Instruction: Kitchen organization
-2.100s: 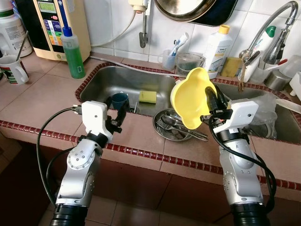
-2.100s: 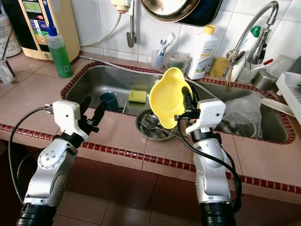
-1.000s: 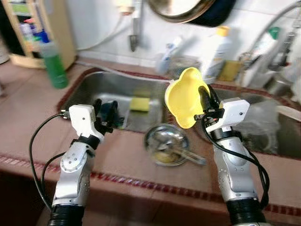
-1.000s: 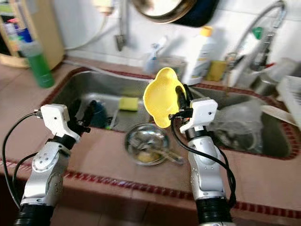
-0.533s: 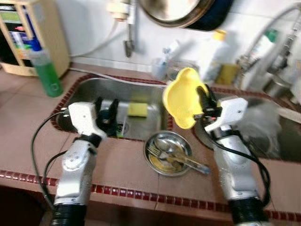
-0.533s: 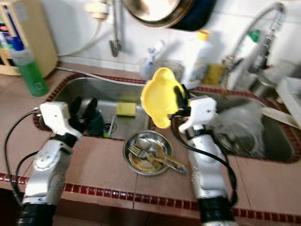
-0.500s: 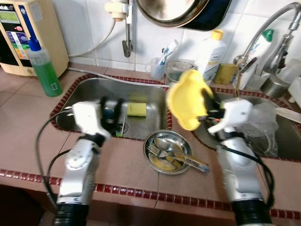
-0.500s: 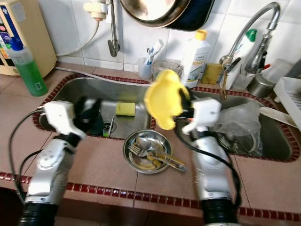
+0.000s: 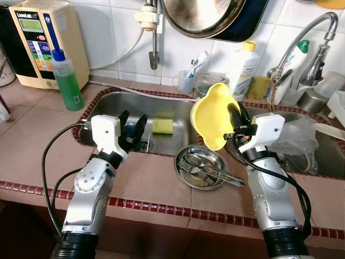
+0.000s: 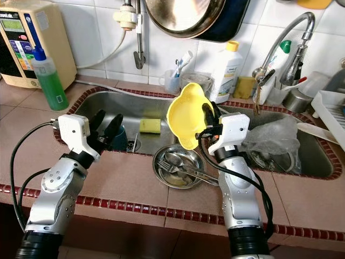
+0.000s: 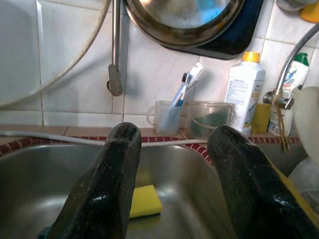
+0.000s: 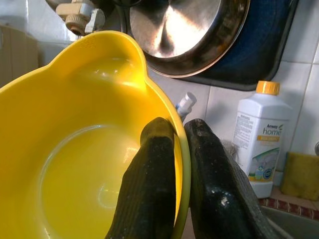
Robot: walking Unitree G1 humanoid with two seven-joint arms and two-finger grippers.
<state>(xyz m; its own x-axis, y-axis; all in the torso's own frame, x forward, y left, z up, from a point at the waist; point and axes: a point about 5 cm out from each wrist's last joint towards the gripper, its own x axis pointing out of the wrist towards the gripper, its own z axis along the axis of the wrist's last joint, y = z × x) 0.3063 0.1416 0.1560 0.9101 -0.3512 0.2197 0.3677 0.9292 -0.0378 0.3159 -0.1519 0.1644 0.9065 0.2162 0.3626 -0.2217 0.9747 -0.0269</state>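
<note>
My right gripper [image 9: 235, 120] is shut on the rim of a yellow plastic bowl [image 9: 211, 116], holding it tilted on edge above the divider between the two sink basins; one finger [image 12: 152, 179] is inside the bowl [image 12: 75, 164], the other outside. Below it a steel dish [image 9: 200, 166] with a fork and spoons rests on the tiled counter edge. My left gripper [image 9: 132, 123] hangs open over the left basin [image 9: 116, 102], empty. A yellow sponge [image 9: 162, 125] lies in that basin, and a dark blue cup [image 10: 119, 138] stands behind the left fingers [image 11: 107, 184].
A green soap bottle [image 9: 65, 81] and a beige water unit [image 9: 38, 38] stand at the left. A white detergent bottle [image 9: 243, 63], a toothbrush cup [image 9: 186, 82] and a tap [image 9: 302, 38] line the back wall. A pan [image 9: 210, 16] hangs above. A plastic bag [image 9: 299, 135] fills the right basin.
The camera has swung and steadied, so the whole scene has shifted. My right gripper still holds the yellow bowl at about the same height. The left gripper stays open over the left basin.
</note>
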